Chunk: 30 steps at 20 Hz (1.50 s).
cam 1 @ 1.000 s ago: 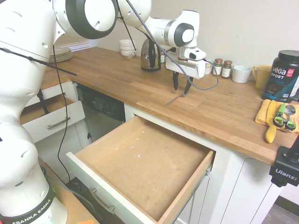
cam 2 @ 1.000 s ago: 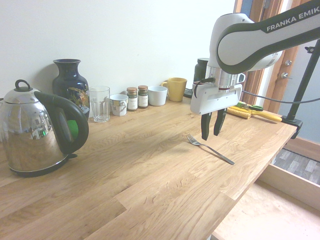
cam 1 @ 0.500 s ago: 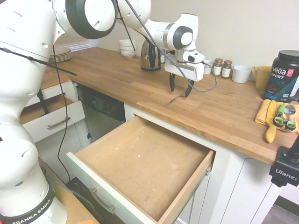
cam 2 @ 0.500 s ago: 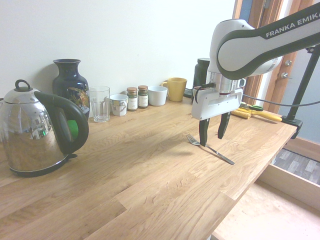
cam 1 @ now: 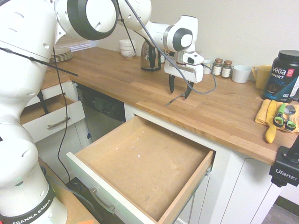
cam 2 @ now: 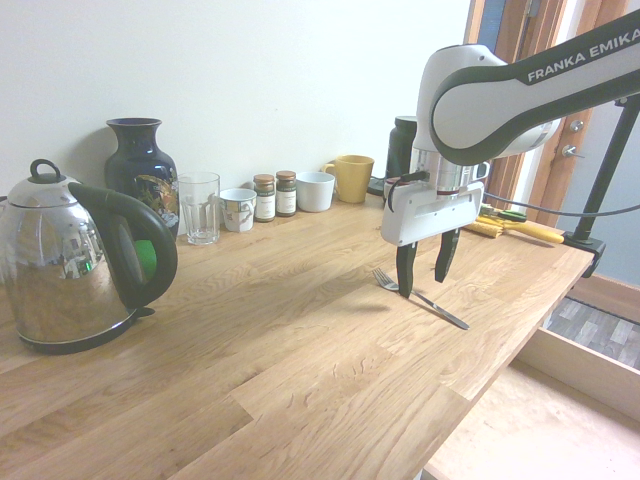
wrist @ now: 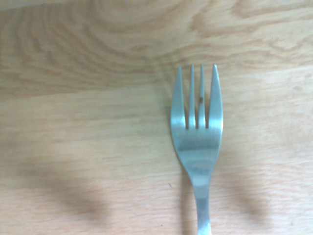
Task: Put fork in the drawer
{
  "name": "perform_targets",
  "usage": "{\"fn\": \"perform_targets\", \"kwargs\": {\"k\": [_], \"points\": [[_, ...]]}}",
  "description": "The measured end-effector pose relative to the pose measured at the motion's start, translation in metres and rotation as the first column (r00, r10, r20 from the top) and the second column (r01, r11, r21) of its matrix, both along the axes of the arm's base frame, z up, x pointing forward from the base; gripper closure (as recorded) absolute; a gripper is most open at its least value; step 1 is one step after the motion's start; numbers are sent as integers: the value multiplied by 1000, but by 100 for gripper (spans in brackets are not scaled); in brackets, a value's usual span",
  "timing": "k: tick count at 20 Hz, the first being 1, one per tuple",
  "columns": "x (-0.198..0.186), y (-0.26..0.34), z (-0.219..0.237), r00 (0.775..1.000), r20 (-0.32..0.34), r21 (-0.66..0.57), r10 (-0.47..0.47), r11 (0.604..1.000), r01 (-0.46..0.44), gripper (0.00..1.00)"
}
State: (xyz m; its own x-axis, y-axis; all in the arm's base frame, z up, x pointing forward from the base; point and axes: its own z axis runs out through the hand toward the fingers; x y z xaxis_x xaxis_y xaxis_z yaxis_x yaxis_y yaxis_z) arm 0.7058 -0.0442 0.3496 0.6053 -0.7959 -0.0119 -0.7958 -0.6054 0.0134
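Wrist view gives me the fork [wrist: 197, 142] lying flat on the bare wood bench [wrist: 78, 122], tines clear and sharp. From the second exterior view I read the claw [cam 2: 421, 274] pointing straight down with its fingers spread, one on each side of the fork's neck, tips well above the bench. Nothing is pinched. The drawer [cam 1: 140, 163] stands pulled out below the bench's near edge, its brown bottom bare.
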Motion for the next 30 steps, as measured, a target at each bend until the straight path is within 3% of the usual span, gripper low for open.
{"fn": "perform_targets", "kwargs": {"k": [30], "points": [[14, 5, -16, 1000, -9, 1, 7, 1000, -7, 100]]}}
